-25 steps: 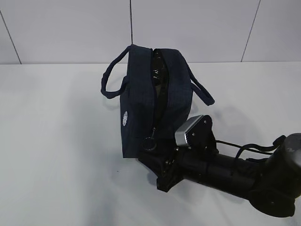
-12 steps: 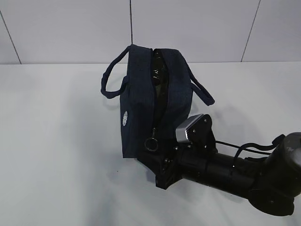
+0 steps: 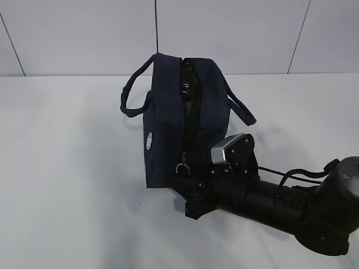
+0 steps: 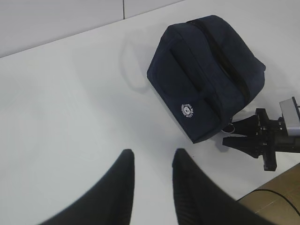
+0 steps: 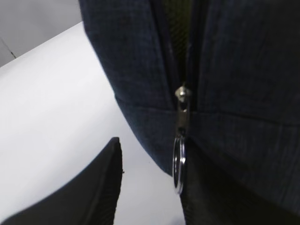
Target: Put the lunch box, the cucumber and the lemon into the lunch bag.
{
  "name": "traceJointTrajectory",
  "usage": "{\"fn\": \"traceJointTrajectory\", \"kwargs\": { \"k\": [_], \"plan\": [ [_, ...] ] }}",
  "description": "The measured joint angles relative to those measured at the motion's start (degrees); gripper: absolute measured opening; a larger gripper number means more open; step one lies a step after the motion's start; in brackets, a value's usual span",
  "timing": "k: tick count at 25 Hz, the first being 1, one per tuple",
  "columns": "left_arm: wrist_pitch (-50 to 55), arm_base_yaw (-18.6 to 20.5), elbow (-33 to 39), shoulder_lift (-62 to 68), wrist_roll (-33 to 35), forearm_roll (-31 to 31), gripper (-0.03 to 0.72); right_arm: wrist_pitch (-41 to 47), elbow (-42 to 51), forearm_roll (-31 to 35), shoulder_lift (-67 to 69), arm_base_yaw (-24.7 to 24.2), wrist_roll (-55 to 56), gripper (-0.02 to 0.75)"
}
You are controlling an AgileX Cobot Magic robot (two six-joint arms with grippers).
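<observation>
The dark navy fabric lunch bag [image 3: 182,120] stands just beyond the right gripper [image 3: 182,180], whose spread jaws flank its metal zipper ring [image 5: 178,165]; the left gripper [image 4: 151,161] hovers spread above the white bench [image 3: 67,168].

Exterior view: camera looks down at a slant across the white counter [image 3: 67,185] toward the panelled back wall [image 3: 224,33], at middling range, with the lunch bag [image 3: 165,129] central.

Left wrist view: camera sits high and well back, looking down past the left hand [image 4: 150,187] over the counter [image 4: 70,103]; it takes in the whole lunch bag [image 4: 206,75] and the right hand [image 4: 243,136].

Right wrist view: camera is very close, looking past the right hand [image 5: 150,187] at the zipper ring pull [image 5: 179,161] on the lunch bag [image 5: 243,84].

All three views share the bag's zipper end.
</observation>
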Motion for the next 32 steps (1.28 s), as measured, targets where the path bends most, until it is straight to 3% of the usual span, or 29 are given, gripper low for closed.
{"fn": "traceJointTrajectory", "kwargs": {
  "k": [14, 22, 28, 32],
  "plan": [
    [0.0, 0.0, 0.0, 0.0, 0.0, 0.0, 0.204, 0.0, -1.1, 2.4, 0.0, 0.0, 0.0, 0.219],
    [0.1, 0.0, 0.0, 0.4, 0.0, -0.5, 0.204, 0.1, -1.2, 2.8, 0.0, 0.0, 0.4, 0.015],
    [0.1, 0.0, 0.1, 1.1, 0.0, -2.1, 0.204, 0.1, -1.2, 2.8, 0.0, 0.0, 3.8, 0.007],
    [0.1, 0.0, 4.3, 1.1, 0.0, -2.5, 0.204, 0.1, -1.2, 2.6, 0.0, 0.0, 4.6, 0.007]
  ]
}}
